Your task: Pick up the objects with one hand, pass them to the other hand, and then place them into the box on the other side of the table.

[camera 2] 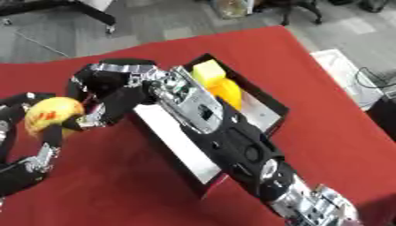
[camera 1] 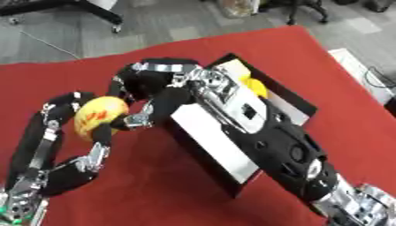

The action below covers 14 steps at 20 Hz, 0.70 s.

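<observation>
Red cloth (camera 1: 294, 57) covers the table across most of the frame. At centre left, my left hand (camera 1: 58, 145) has its fingers curled around a yellow ball with red marks (camera 1: 98, 115). My right hand (camera 1: 154, 88) reaches in from the lower right, its fingers bent toward the ball's right side, touching or just beside it. Behind my right arm sits the black box (camera 2: 267, 103), holding yellow objects (camera 2: 220, 86).

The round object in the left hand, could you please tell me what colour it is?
The round object is yellow with red-orange markings, clearest in the left eye view, held in the left hand.
</observation>
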Tool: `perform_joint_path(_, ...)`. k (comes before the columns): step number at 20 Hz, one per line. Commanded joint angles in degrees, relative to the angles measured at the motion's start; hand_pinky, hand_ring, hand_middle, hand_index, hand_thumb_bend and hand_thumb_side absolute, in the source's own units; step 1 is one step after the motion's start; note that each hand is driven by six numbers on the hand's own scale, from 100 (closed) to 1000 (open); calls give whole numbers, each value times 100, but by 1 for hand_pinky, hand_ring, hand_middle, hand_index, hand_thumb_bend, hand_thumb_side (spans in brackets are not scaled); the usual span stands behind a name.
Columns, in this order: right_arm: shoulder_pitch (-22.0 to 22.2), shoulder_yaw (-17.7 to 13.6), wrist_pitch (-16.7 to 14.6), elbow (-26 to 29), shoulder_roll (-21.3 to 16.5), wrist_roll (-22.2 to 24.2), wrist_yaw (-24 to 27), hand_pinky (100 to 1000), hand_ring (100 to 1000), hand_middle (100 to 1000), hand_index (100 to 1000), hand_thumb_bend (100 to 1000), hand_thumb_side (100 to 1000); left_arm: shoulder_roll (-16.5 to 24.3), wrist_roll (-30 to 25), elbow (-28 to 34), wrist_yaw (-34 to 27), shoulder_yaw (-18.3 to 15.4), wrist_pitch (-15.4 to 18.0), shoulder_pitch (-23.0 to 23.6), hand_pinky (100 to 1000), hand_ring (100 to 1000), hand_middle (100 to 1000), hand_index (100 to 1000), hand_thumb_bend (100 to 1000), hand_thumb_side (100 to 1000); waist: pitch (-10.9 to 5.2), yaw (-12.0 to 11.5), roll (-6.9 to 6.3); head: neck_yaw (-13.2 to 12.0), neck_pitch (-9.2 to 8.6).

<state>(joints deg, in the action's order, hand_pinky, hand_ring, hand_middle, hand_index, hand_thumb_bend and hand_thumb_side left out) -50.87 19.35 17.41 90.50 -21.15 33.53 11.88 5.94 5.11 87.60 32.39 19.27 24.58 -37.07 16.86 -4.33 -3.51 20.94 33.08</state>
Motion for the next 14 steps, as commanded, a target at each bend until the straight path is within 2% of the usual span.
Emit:
perform_joint_path(1, -138, -95, 19, 149, -13, -23, 206, 726, 697, 562, 417, 274, 100, 24, 78, -35, 145, 0, -64, -47, 889, 786, 711, 873, 100, 450, -34, -2, -67, 55, -16)
perform_joint_path(5, -136, -177, 91, 166, -47, -299, 319, 719, 662, 529, 390, 287, 100, 58, 212, 15, 214, 4, -125, -24, 904, 808, 743, 915, 100, 530, -49, 0, -66, 97, 4)
perform_joint_path(6, -136, -190, 112, 181, -57, -356, 346, 720, 639, 518, 382, 290, 100, 65, 235, 24, 226, 8, -135, -12, 911, 814, 750, 925, 149, 592, -52, 4, -67, 103, 7)
perform_joint_path(9, -127, -207, 162, 251, -103, -461, 424, 719, 628, 517, 381, 290, 100, 90, 307, 27, 250, -2, -190, 47, 915, 817, 753, 932, 216, 655, -66, 11, -72, 120, 29)
perform_joint_path(10, -119, -217, 173, 271, -122, -482, 442, 719, 626, 517, 381, 289, 100, 103, 346, 11, 252, -28, -238, 73, 917, 817, 752, 934, 219, 690, -73, 13, -75, 126, 39)
perform_joint_path(14, -65, -294, 189, 352, -232, -558, 511, 719, 628, 521, 384, 289, 100, 218, 561, -30, 182, -158, -525, 177, 919, 812, 745, 921, 159, 732, -117, 46, -85, 202, 102)
